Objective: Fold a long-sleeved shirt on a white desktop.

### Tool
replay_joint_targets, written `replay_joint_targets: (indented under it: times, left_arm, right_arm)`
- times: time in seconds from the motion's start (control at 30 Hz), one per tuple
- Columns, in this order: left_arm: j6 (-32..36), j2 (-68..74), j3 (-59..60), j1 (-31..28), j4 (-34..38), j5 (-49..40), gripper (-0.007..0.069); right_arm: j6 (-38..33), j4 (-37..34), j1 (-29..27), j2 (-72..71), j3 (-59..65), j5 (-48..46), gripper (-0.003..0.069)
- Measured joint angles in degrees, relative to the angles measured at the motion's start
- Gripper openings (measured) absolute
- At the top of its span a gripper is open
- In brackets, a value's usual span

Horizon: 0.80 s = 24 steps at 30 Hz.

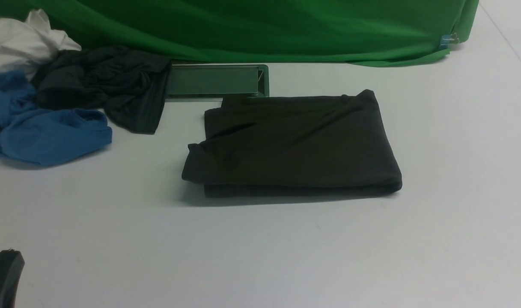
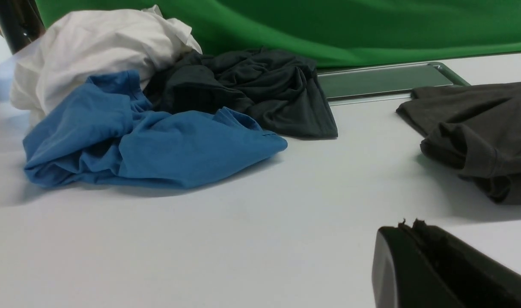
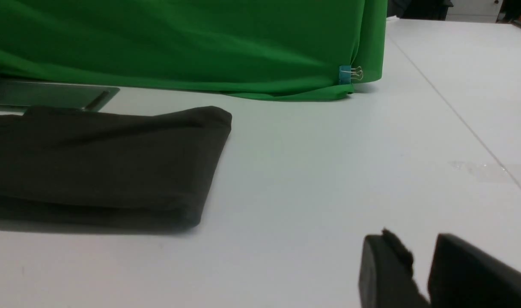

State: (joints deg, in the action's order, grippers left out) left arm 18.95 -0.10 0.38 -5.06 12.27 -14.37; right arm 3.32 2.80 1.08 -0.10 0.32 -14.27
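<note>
front view: long-sleeved shirt lies as a folded rectangle mid-table, long axis running side to side, thick fold edge toward me. my left pincer only pokes in at the near left corner, well apart from the shirt, which lies ahead of it and off to its right. right pincer not in this view. heap of other garments beyond the left pincer: blue one, charcoal one, white one. green cloth at the back.

left wrist view: left pincer clenched, jaws pressed together, nothing between them. shirt's left end ahead and to its right, apart from it; the heap sits ahead to its left.

right wrist view: right pincer shows a clear gap between the jaws, released, grasping nothing, fuzz on one pad. shirt ahead and to its left, bare table between.

judgement: folding looks about finished. neither pincer touches the shirt; the right pincer looks the nearer, though i can't rank them firmly. any tidy-up would go at the short ends, across the long axis.
</note>
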Motion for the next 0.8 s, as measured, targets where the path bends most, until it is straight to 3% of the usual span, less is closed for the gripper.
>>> replay_joint_targets:
  times: [0.8]
  left_arm:
    - [0.0,0.0,0.0,0.0,0.0,0.0,0.0020]
  right_arm:
    - [0.0,0.0,0.0,0.0,0.0,0.0,0.0237]
